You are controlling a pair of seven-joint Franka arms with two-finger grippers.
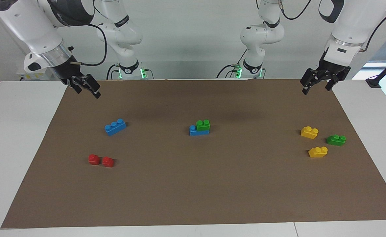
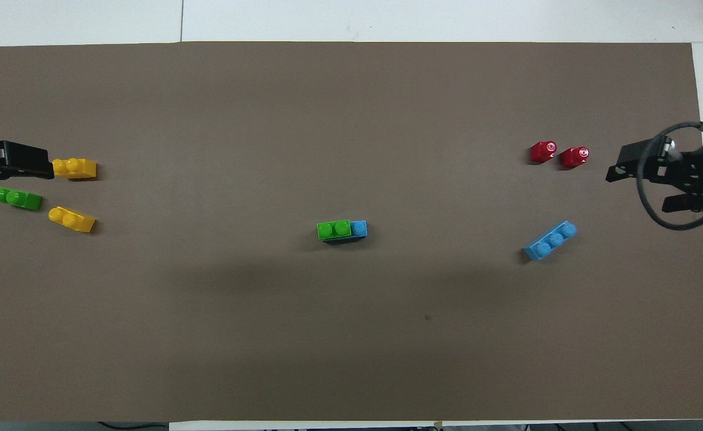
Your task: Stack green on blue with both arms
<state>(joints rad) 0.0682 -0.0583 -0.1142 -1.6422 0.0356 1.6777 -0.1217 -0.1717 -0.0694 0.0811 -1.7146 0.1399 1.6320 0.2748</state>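
The bright-green two-stud brick [image 1: 203,125] sits stacked on one end of a sky-blue brick [image 1: 194,130] at the middle of the brown mat; one blue stud stays bare. The stack also shows in the overhead view, green [image 2: 334,229] on blue [image 2: 359,228]. My right gripper [image 1: 88,92] hangs open and empty in the air over the mat's edge at the right arm's end, also in the overhead view [image 2: 638,193]. My left gripper [image 1: 316,89] hangs open and empty over the mat's edge at the left arm's end, beside a yellow brick in the overhead view [image 2: 40,164].
A second blue three-stud brick [image 1: 115,127] and two red bricks [image 1: 101,160] lie toward the right arm's end. Two yellow bricks [image 1: 309,132] [image 1: 318,151] and a darker green brick [image 1: 336,140] lie toward the left arm's end. All rest on the brown mat [image 1: 193,184].
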